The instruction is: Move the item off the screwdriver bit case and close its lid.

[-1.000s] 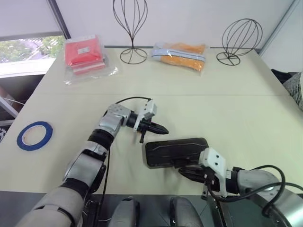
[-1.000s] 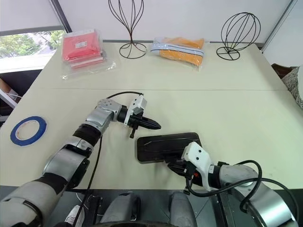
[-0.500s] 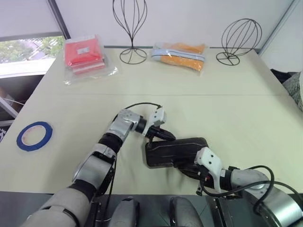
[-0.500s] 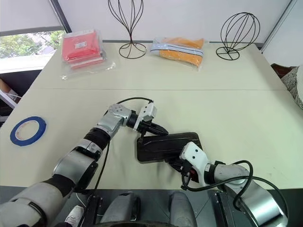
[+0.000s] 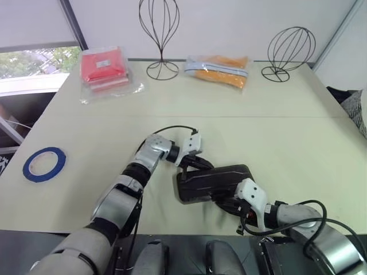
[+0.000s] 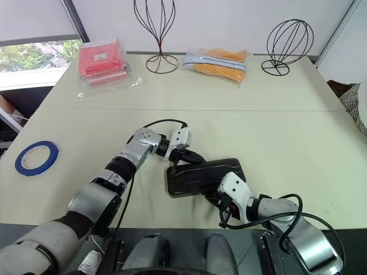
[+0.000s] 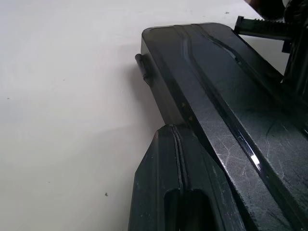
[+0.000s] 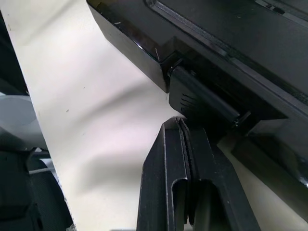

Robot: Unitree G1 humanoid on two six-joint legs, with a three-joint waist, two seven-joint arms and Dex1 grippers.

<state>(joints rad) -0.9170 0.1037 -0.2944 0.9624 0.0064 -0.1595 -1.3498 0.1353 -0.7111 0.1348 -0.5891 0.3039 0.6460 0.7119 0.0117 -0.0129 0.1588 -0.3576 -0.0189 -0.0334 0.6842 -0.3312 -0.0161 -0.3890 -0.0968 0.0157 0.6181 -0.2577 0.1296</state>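
Resting flat near the front edge of the pale cream table [image 5: 298, 137], the flat rectangular dark grey-black plastic screwdriver bit case [image 5: 213, 182] had its smoky hinged lid [image 7: 226, 96] folded down over the base, so that nothing sat on top of it. The flat ring-shaped roll of blue tape with a white inner core [image 5: 43, 164] lay well apart from the case, far out on the robot's left side of the table, which suggested the clearing step was done and only the latching remained. The left gripper [image 5: 198, 164] had its two black fingers pressed together, holding nothing, its tip at the middle of the far edge of the case, seemingly to press the lid down or steady it there. The right gripper [image 5: 230, 204] was likewise closed and empty, its tip up against the small black latch tab [image 8: 202, 103] on the near edge, probably placed to push the tab home; whether the latch had caught could not be told. Along the far edge of the table stood two black wire dome-shaped stands [image 5: 159, 34], with a clear-wrapped red packet [image 5: 104, 70] and a clear-wrapped orange packet [image 5: 221, 65] beside them, all clear of the work.
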